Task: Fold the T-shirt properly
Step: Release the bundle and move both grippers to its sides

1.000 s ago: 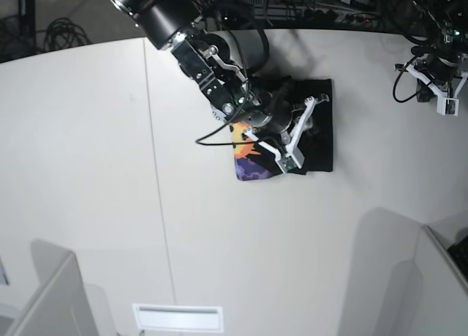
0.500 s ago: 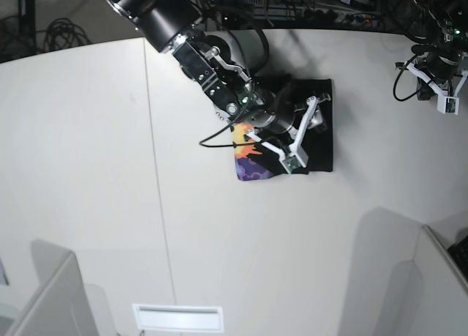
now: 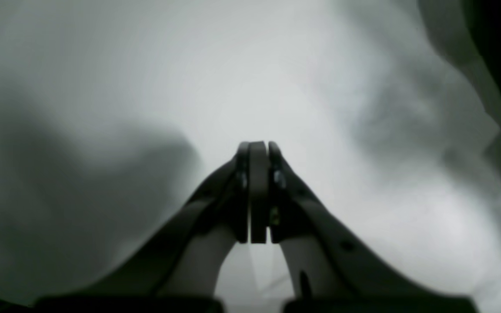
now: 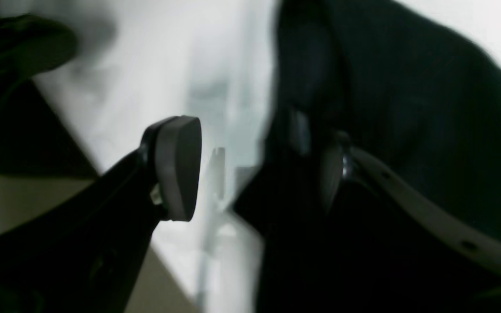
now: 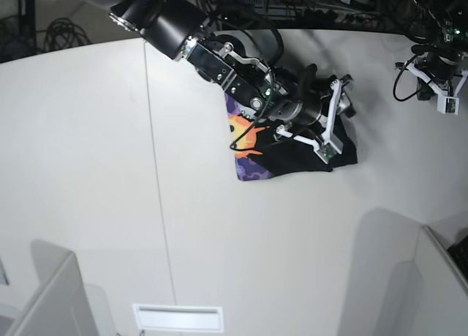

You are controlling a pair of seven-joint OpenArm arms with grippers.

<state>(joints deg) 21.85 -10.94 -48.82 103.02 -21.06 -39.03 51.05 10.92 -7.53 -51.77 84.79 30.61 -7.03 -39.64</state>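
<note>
The T-shirt (image 5: 292, 149) lies bunched in the middle of the white table (image 5: 88, 168), black, with its orange and purple print (image 5: 247, 142) showing along the left edge. My right gripper (image 5: 333, 120) hangs open over the shirt's right part. In the right wrist view the right gripper (image 4: 255, 169) has its left pad (image 4: 178, 167) over bare table, while the other finger is against the black T-shirt (image 4: 407, 108). Nothing is pinched between the jaws. My left gripper (image 5: 444, 100) stays at the far right back corner; in its own wrist view the left gripper (image 3: 258, 150) is shut and holds nothing.
Grey partition panels rise at the front left (image 5: 51, 292) and front right (image 5: 428, 277). A white slotted plate (image 5: 178, 318) sits at the front edge. Cables and dark gear (image 5: 344, 6) line the back. A seam (image 5: 157, 175) runs down the table.
My right gripper has opened wider and swung to the right across the shirt. The shirt's black right part now reaches farther right, and more print shows at the upper left. The left arm is still.
</note>
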